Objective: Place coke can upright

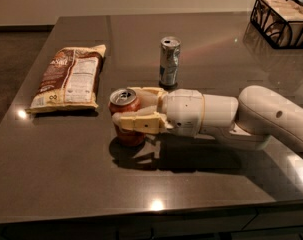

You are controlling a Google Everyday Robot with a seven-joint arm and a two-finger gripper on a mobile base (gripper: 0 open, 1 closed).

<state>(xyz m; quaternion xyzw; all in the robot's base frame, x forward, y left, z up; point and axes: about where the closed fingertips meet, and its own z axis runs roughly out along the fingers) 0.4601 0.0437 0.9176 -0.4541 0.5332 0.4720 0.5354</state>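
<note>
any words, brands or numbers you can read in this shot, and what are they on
Nothing here can be read as text.
Bag: white printed panel like a nutrition label, lettering too small to read.
Coke can: red side, no legible lettering; the gripper is opening around it, mid-table.
Silver can: bluish marking, too blurred to read.

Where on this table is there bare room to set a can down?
Bare: the front-left of the table, between bag, coke can and near edge; also the back, between silver can and basket. Crowded: the middle, where the gripper, jaws opening around the coke can, sits near the silver can.
</note>
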